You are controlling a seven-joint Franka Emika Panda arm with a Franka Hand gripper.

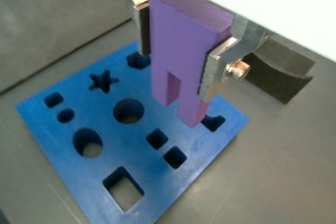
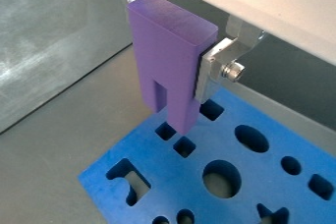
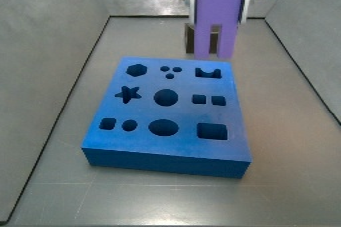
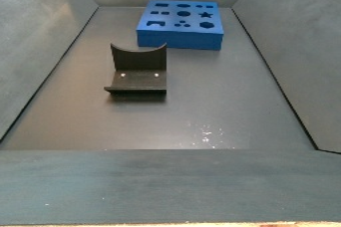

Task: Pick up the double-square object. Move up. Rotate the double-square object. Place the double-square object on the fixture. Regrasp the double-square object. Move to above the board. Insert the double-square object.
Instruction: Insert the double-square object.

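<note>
The board [image 3: 167, 112] is seen lying flat on the dark floor of the walled enclosure, with its shaped cut-outs facing up: a star, a hexagon, circles, squares and a notched slot. In a side view the board [image 4: 184, 22] is found at the far end of the floor, and the fixture [image 4: 136, 72] stands well apart from it, nearer the camera, with nothing on it.

The double-square object [image 1: 182, 56] is held above the board, upright, its long axis vertical and its two square prongs pointing down. The end effector [image 1: 184, 33] is closed on the object's upper part; a silver finger [image 1: 221, 61] is seen pressed flat against one narrow side face, and the object hangs directly below the wrist. In both wrist views the prongs are still clear of the board's surface.

The relation that matters is judged to be the one between the prongs and their matching cut-out. The prong tips [image 2: 171, 115] are seen close above a pair of small square holes [image 2: 178, 138] near one edge of the board. In a side view the object [image 3: 217, 17] hangs over the board's far edge, near the notched slot [image 3: 205, 71]. Which cut-out lies exactly beneath cannot be told. A straight descent is judged to be the next need, once the prongs are aligned.
</note>
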